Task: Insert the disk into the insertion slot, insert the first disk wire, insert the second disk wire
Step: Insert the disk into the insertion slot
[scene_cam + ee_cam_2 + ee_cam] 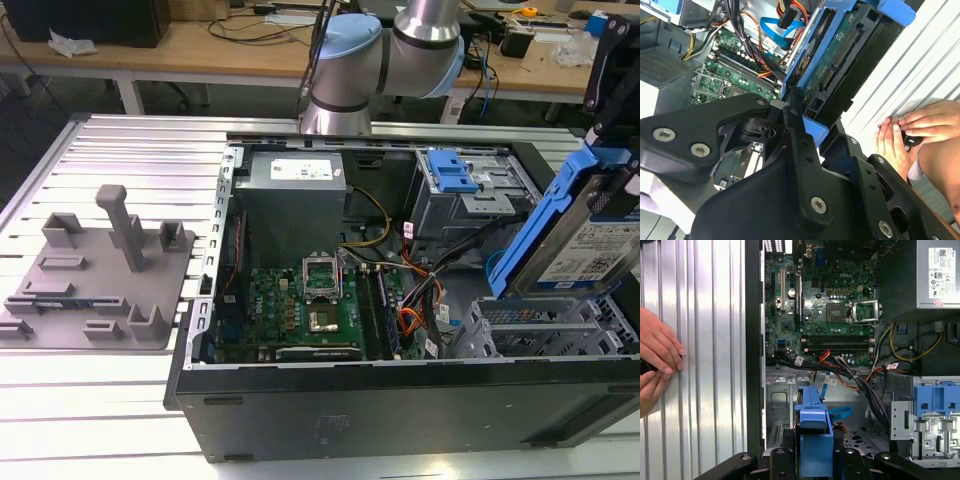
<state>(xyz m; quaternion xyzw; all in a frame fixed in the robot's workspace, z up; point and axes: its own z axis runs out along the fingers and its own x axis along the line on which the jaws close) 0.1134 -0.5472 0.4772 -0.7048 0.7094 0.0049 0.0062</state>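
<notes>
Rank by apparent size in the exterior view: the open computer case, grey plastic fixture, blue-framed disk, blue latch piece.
1. computer case
2. grey plastic fixture and disk look roughly alike; the disk seems nearer the camera, so unranked
3. blue latch piece

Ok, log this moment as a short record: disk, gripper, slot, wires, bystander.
disk: tilted, held up above the drive cage at the exterior view's right
gripper: shut on the disk's blue carrier
insertion slot: grey cage bay below the disk; disk not yet in it
wires: coloured bundle lying inside the case beside the cage
hands: a person's, resting on the ribbed table outside the case
</notes>
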